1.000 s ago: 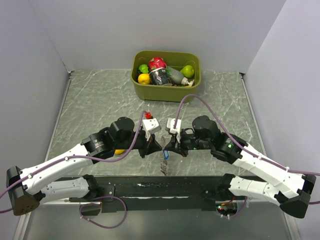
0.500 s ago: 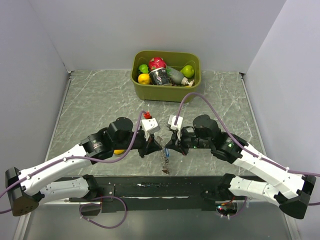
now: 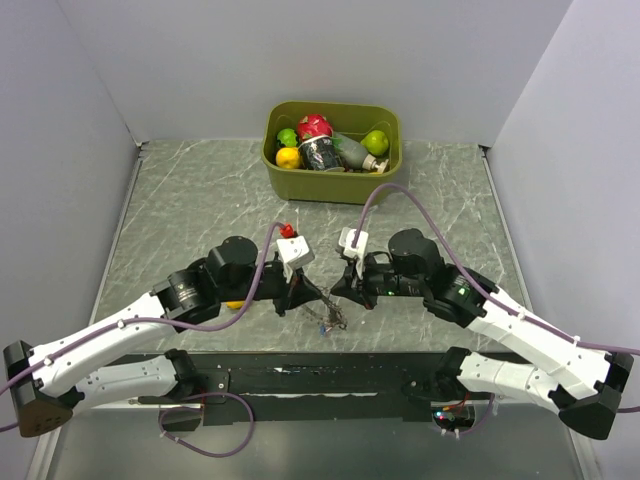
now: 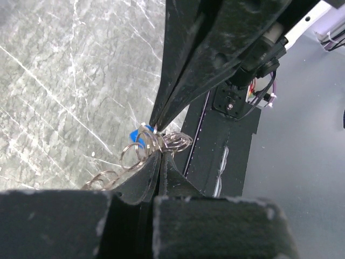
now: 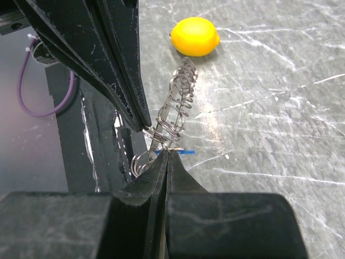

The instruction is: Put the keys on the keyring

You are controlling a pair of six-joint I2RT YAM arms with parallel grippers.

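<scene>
Your pincers are close together, left pincer clamping the keyring. Below your right pincer hangs a half-hidden blue key.

Yellow lemon, blue key, grey white-veined table.

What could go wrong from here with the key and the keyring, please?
1. The right gripper pinches the blue key only at its fingertips, so it may slip out.
2. The left gripper holds the keyring by a loop or two; the loose coil could swing or snag.
3. Both grippers' tips almost touch, so a small misalignment could knock them together.
</scene>
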